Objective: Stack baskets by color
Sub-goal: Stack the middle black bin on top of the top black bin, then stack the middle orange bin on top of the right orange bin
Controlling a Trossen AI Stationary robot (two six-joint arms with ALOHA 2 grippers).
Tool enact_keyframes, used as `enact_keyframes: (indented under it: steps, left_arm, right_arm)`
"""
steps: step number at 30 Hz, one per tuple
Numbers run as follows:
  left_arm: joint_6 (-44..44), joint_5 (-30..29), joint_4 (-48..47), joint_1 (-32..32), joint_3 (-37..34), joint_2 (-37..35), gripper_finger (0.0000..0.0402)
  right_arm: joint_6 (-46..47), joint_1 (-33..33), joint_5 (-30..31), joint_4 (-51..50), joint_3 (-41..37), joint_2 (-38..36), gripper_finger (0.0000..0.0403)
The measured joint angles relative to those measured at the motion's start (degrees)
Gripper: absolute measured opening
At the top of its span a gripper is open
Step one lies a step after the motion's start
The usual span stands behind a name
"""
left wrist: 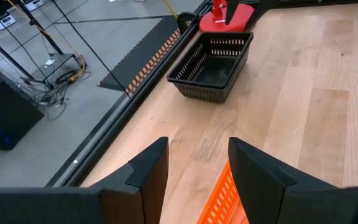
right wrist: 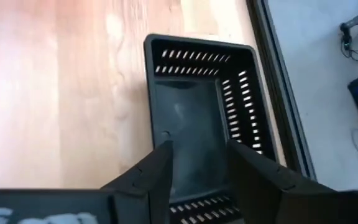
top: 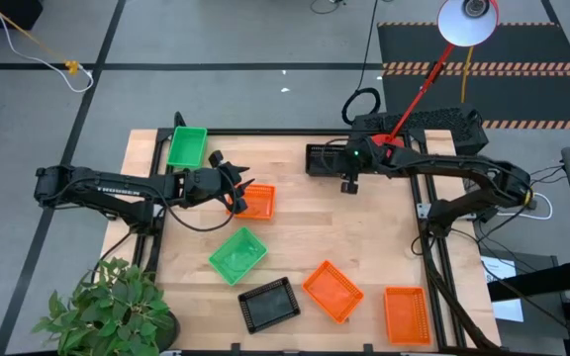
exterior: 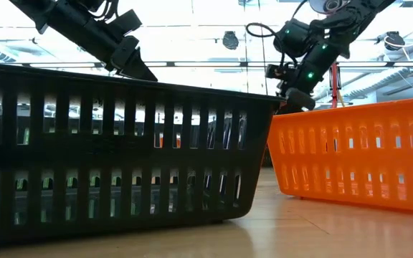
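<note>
The baskets are small, shallow, rectangular plastic trays with slotted mesh walls, in green, orange and black.

Right gripper hangs directly over a black slotted plastic basket at the far table edge. Its fingers are parted, one over the basket's interior and one by its wall, gripping nothing. Whether this black unit is one basket or several nested cannot be told; nothing else lies inside it.

Left gripper stands with its jaws apart over the far wall of an orange slotted plastic basket. The orange rim shows between the fingers; contact cannot be confirmed.

A green slotted plastic basket sits beyond the left gripper at the table's far corner. A second green basket lies tilted on the near side of that gripper. A second black basket lies by the near edge, beside a second orange basket. A third orange basket sits at the near corner, well clear of the right gripper. All appear empty.
</note>
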Motion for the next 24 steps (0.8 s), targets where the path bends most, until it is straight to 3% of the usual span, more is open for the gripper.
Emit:
enact_keyframes:
  steps: [7, 11, 24]
  left_arm:
    - [0.0, 0.0, 0.0, 0.0, 0.0, 0.0, 0.0170]
    - [-0.1, 0.0, 0.0, 0.0, 0.0, 0.0, 0.0170]
    - [-0.1, 0.0, 0.0, 0.0, 0.0, 0.0, 0.0170]
  right_arm:
    - [3.4, 0.3, -0.1, -5.4, -0.7, -0.7, 0.0130]
    - [4.7, 0.3, -3.1, -4.9, -3.8, -0.6, 0.0112]
    - [2.9, -0.3, -2.6, 0.9, -9.0, -0.6, 0.0041]
